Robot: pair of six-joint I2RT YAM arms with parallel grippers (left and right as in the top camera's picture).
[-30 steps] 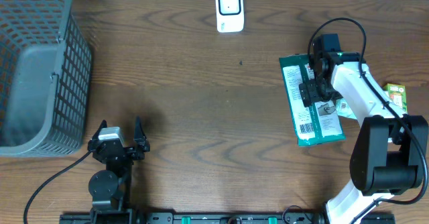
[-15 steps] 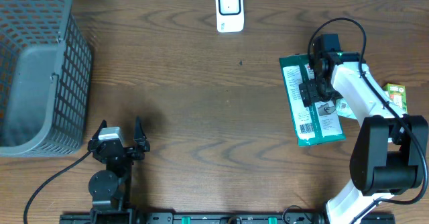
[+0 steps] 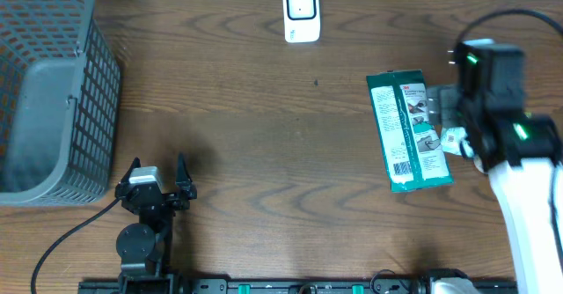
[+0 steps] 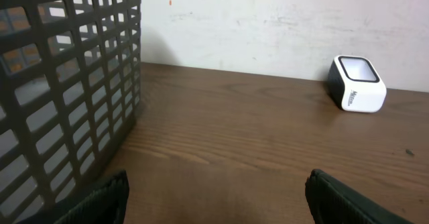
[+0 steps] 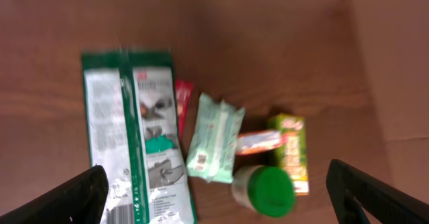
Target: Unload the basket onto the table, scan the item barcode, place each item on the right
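The right gripper (image 5: 221,184) is now raised clear of the flat, glossy green packet (image 3: 409,131), fingers wide apart. The packet's white label print is unreadable. The left gripper (image 3: 158,167) has its fingers apart too.

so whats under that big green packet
A red wrapper shows at the edge of the green packet, seemingly tucked beneath; anything else under it is covered.

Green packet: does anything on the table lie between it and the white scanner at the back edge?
Nothing visible does. The table between the green packet and the white scanner is bare in the overhead view. The wipes pack and the green-lidded jar lie on the packet's far side, away from the scanner.
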